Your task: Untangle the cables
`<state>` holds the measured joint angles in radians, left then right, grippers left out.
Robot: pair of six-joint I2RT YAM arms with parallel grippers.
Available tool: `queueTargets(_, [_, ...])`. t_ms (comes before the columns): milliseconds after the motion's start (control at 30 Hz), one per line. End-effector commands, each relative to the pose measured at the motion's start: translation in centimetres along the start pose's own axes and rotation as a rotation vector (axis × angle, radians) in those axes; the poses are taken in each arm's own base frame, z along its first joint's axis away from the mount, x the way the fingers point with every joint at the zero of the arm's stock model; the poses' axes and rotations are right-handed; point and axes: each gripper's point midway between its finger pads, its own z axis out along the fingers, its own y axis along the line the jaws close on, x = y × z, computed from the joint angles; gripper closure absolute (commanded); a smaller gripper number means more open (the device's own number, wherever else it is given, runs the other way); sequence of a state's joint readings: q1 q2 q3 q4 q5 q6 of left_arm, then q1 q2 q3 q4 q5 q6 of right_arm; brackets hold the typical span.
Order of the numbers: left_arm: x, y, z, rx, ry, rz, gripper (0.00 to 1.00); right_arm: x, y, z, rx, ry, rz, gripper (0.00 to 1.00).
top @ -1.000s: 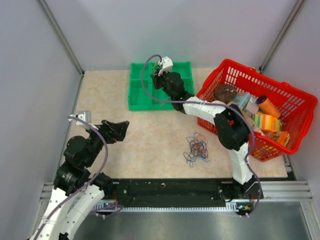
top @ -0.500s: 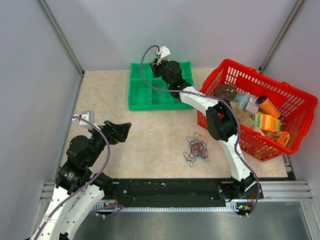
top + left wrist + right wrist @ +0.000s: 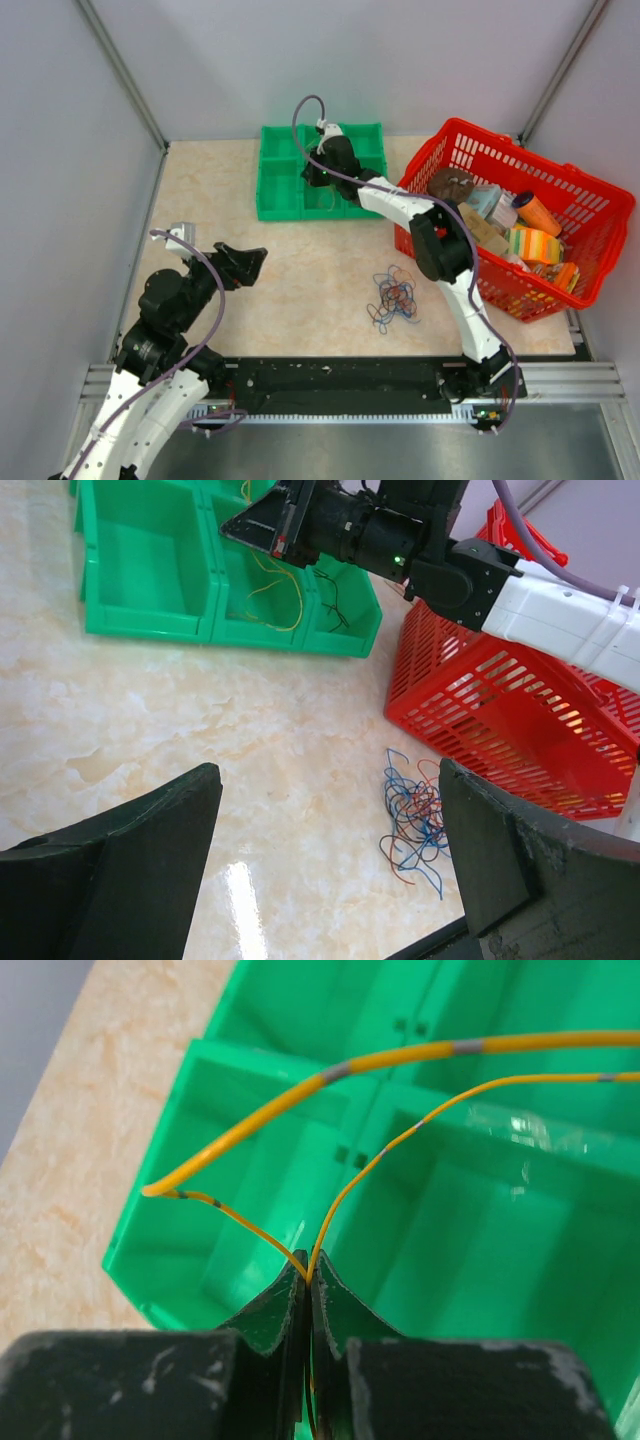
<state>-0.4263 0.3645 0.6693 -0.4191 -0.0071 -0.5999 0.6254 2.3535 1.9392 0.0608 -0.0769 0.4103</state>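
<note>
Cables lay tangled on the desk.
Right claw pinched a yellow wire above the green bin; left claw spread.

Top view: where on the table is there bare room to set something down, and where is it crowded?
Bare tabletop lies left of the green bins, and between the bins and the cable tangle. Crowded: the red basket is full, and the tangle lies just left of it.

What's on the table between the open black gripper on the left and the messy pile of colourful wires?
Nothing. Only bare marbled table lies between the left gripper and the cable tangle, as the top view shows.
</note>
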Motion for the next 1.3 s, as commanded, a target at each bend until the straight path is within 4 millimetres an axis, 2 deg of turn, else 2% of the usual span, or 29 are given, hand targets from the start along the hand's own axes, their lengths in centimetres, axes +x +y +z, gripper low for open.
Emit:
queueTargets(0, [-0.5,-1.1,-0.3,0.057,-0.016,0.002,0.07,-0.4,1.0,-1.4,0.026,0.079,0.124,1.00])
queueTargets(167, [-0.1,-1.0,-0.3,0.056,-0.002,0.002,0.07,1.5,-0.9,-1.3,0.108,0.143,0.171,1.00])
queueTargets(267, [0.0,-1.4,-0.4,0.073,0.004,0.000,0.07,1.7,-1.5,-0.7,0.127,0.162,0.168,1.00])
queueTargets(400, [0.0,-1.4,-0.3,0.076,0.010,0.004,0.07,2.0,-2.5,0.1,0.170,0.178,0.131,0.94])
queueTargets(533, [0.3,-1.3,-0.2,0.072,0.019,0.002,0.07,1.5,-3.5,-0.6,0.230,0.174,0.094,0.83])
queueTargets(800, [0.6,-1.6,0.3,0.085,0.038,-0.008,0.07,0.3,-3.2,-2.7,0.244,0.185,0.042,0.67])
queueTargets(1033, [0.9,-1.3,0.3,0.080,0.043,-0.012,0.07,-2.1,-0.6,-5.7,0.180,0.178,-0.008,0.57])
queueTargets(1133, [0.8,-1.4,0.4,0.081,0.038,-0.010,0.07,-2.0,-0.9,-6.2,0.187,0.185,-0.041,0.58])
queueTargets(1200, [0.9,-1.4,0.4,0.085,0.041,-0.011,0.07,-1.6,-1.2,-5.9,0.186,0.195,-0.060,0.63])
queueTargets(1267, [0.9,-1.5,0.5,0.089,0.044,-0.011,0.07,-1.1,-1.2,-5.9,0.178,0.209,-0.061,0.64])
